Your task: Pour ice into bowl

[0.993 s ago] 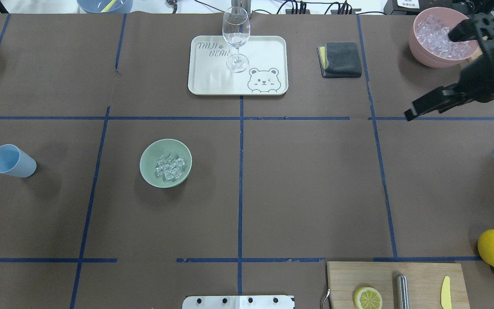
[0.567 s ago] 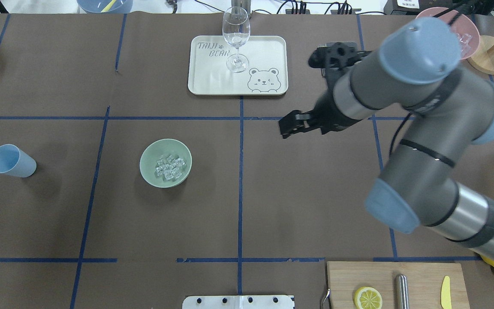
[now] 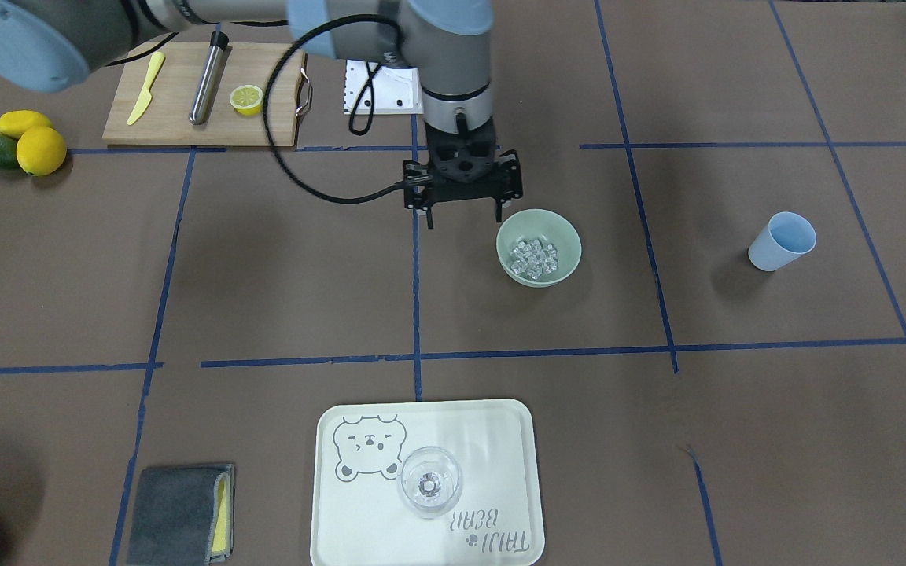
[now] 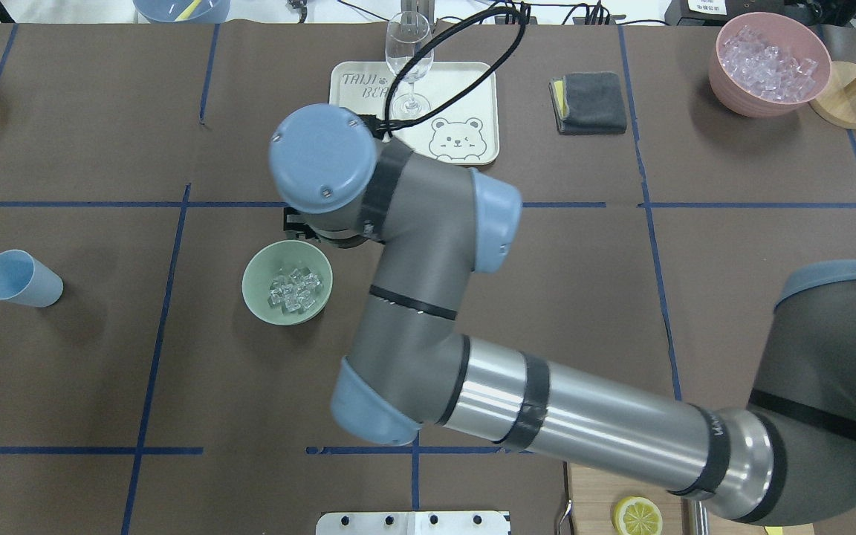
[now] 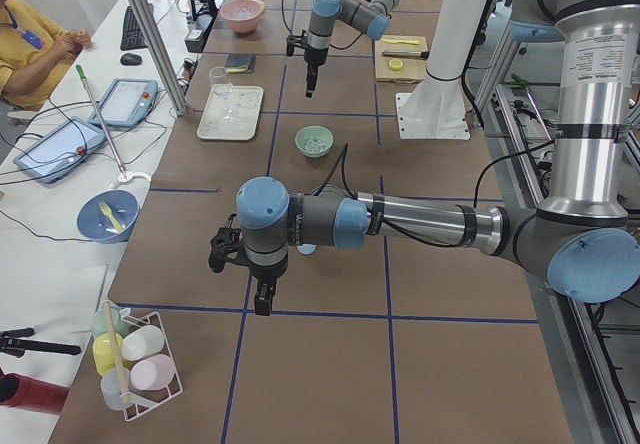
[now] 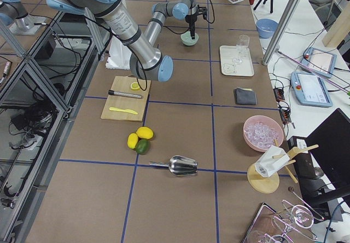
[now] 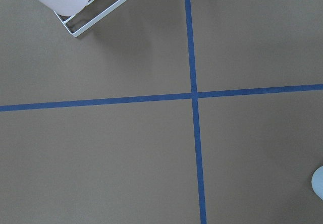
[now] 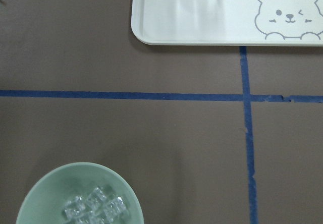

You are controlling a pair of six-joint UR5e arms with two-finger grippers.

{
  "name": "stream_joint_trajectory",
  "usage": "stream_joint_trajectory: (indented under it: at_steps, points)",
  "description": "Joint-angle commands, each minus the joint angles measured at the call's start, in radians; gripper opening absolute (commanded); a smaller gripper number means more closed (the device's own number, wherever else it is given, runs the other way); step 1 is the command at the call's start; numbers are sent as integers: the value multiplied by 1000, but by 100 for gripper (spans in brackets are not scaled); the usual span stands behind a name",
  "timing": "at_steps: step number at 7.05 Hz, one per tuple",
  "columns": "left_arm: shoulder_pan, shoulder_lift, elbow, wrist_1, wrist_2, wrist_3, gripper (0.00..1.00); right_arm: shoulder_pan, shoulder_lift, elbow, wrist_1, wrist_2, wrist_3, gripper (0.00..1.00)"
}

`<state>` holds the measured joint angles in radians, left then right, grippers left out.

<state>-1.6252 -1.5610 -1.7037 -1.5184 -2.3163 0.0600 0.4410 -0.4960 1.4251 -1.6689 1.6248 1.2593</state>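
Ice (image 3: 535,259) sits heaped in the bowl (image 3: 568,236), mid-table; pour looks done. In the front-facing view the right gripper (image 3: 462,220) hangs at the bowl's ten o'clock, fingers spread, empty, probably lined up on the rim. Cup (image 3: 782,242) at three o'clock, well apart. Left gripper (image 5: 263,302): empty, above the table; can't tell whether it's open or closed.
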Motion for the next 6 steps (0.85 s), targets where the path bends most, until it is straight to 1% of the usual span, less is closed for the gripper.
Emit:
stream_joint_trajectory:
  at_steps: [1,2,3,4,5,6]
  points:
    - [1,-1,1,0,0,0,100,-54,67,-182,96,-68,57,100]
    - [1,-1,1,0,0,0,100,-57,63,-237,139,-60,54,100]
    - [1,-1,1,0,-2,0,100,-64,39,-250,188,-48,54,100]
    - [1,-1,2,0,0,1,100,-71,33,-250,195,-45,54,99]
    - [1,-1,9,-23,0,0,100,-74,33,-250,195,-46,48,94]
    - [1,1,18,-48,0,0,100,-80,40,-250,195,-46,58,50]
